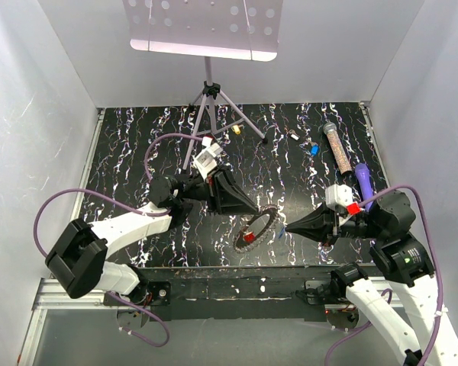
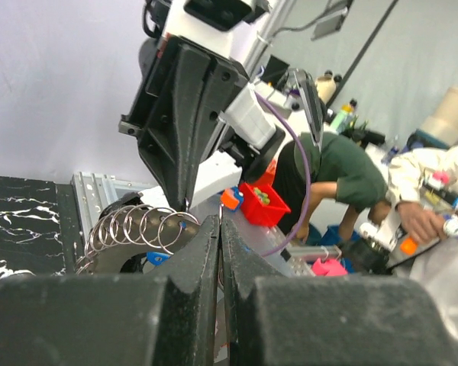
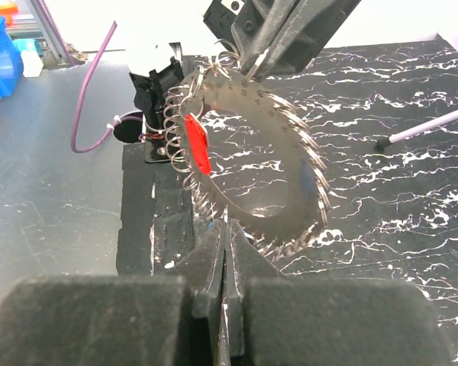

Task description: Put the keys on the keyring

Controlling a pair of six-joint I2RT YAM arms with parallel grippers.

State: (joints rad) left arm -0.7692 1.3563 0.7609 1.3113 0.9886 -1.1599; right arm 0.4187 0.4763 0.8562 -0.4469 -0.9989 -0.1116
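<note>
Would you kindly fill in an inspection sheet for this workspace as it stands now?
Surface: black marbled table, no damage seen.
Job's things: keyring tilted between the gripper tips, red key at its rim; blue key and yellow key lie loose at the far side.
Clutter: glittery tube, purple pen, tripod stand.
Grippers: left gripper and right gripper both shut, left tip at the keyring's upper rim, right tip clear of it; grip unclear.
Cables: purple cable loops off each arm, away from the keyring.
Surroundings: white walls; a person beyond the table.
</note>
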